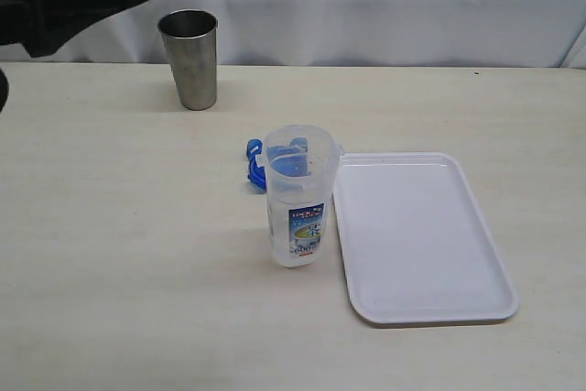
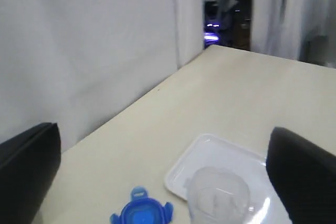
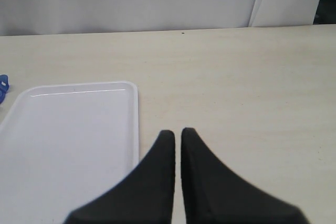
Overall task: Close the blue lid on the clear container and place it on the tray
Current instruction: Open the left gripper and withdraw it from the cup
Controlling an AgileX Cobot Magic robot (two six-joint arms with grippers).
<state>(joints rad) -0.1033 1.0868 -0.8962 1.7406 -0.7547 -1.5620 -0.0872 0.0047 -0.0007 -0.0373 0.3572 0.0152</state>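
Backdrop: white curtain behind a pale worktop (image 1: 110,254); a steel cup (image 1: 189,59) stands at the upper left of the outside view.
Container: the clear container (image 1: 298,200) stands upright at frame centre, mouth open, with no lid on it.
Lid: the blue lid (image 1: 254,164) lies flat on the worktop just behind the container, partly seen through its wall.
Tray: the tray (image 1: 421,244) sits right of centre with nothing on it, its left edge just beside the container.
Progress: nothing looks done yet; lid unfitted, container off the tray.
Left to do: lift the lid, snap it on, set the container on the tray.
Left hand (image 2: 165,128): fingers spread wide, empty, raised well apart from lid and container, looking down on both.
Right hand (image 3: 177,135): fingers nearly touching, holding nothing, beside the tray's edge, well apart from the lid.
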